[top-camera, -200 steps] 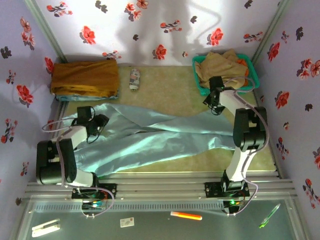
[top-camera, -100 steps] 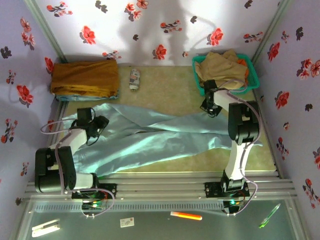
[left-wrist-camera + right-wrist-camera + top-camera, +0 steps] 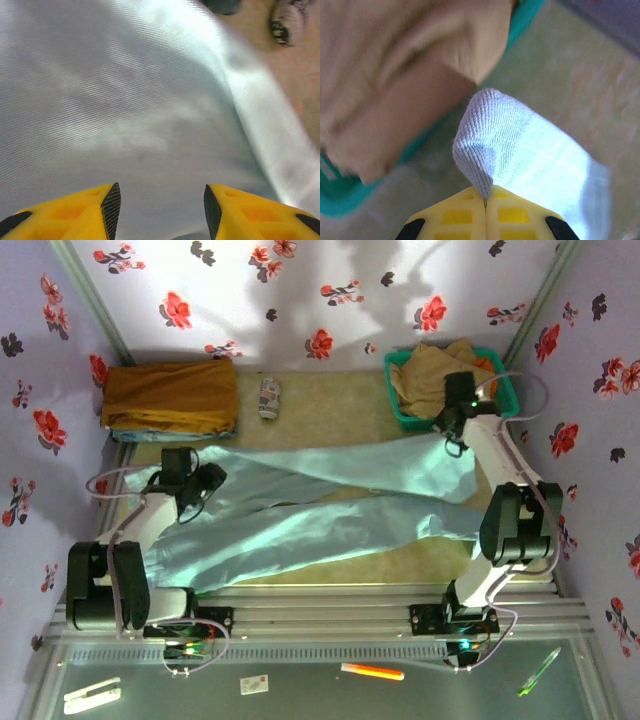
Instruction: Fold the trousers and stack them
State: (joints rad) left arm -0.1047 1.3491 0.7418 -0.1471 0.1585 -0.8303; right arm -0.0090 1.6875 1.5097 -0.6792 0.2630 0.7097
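The right gripper (image 3: 486, 199), clamped shut on a leg end of the trousers (image 3: 320, 510) beside the basket (image 3: 508, 390), has the cloth stretching leftward across the table to the waist, where the left gripper (image 3: 162, 205) hovers with jaws apart.

Three walls close the work space: the back wall (image 3: 300, 300), the left wall (image 3: 40, 390) and the right wall (image 3: 600, 390). All are pale lavender, printed with red and dark flowers. Soft grey shadows (image 3: 400, 280) lie on the back wall, and the light is even. Metal corner posts (image 3: 90, 290) stand where the walls meet. The table top (image 3: 330, 410) is a beige, slightly speckled surface. At its near edge run aluminium rails (image 3: 320, 615). In front of them is a grey ledge (image 3: 300, 650), where an orange marker (image 3: 372, 672), a green pen (image 3: 538, 672) and a small white card (image 3: 256, 685) lie.
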